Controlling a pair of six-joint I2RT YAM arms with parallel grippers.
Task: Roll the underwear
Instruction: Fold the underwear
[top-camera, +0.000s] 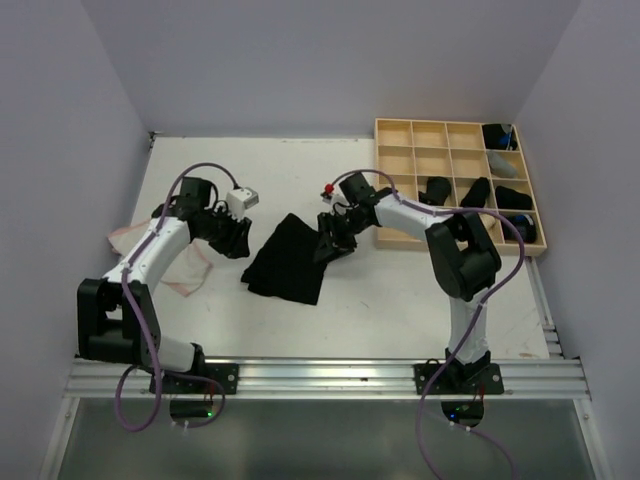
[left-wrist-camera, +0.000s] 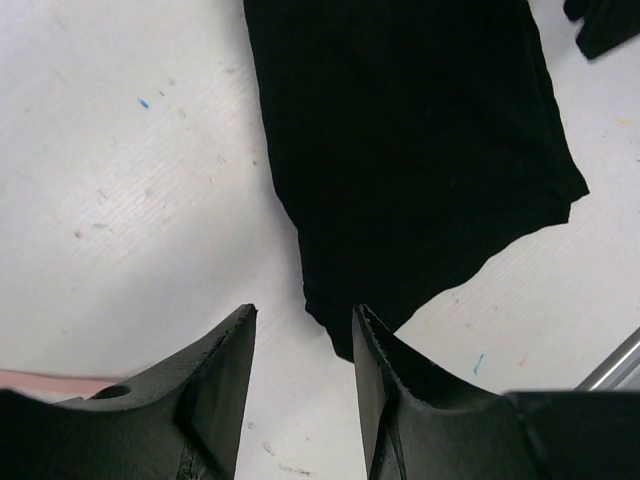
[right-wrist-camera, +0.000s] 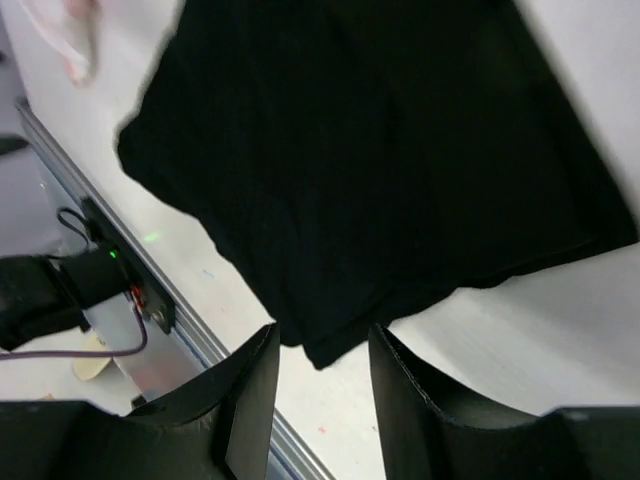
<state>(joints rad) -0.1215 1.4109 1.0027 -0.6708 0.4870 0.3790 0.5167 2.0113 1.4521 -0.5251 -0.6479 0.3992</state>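
A plain black underwear (top-camera: 288, 260) lies flat in the middle of the table. My left gripper (top-camera: 238, 243) is open and empty just off its left edge. In the left wrist view the black cloth (left-wrist-camera: 410, 140) lies ahead of the open gripper (left-wrist-camera: 305, 320), its near corner by the right finger. My right gripper (top-camera: 327, 248) is open at the cloth's right edge. In the right wrist view a corner of the cloth (right-wrist-camera: 380, 160) reaches between the open fingers of the gripper (right-wrist-camera: 322, 340), not pinched. A whitish underwear with pink edging (top-camera: 185, 270) lies under my left arm.
The pale wooden grid tray (top-camera: 440, 123) stands at the back right, with small black rolls (top-camera: 476, 192) in several compartments. The metal rail (top-camera: 330, 375) runs along the table's near edge and also shows in the right wrist view (right-wrist-camera: 150, 330). Walls close in on both sides.
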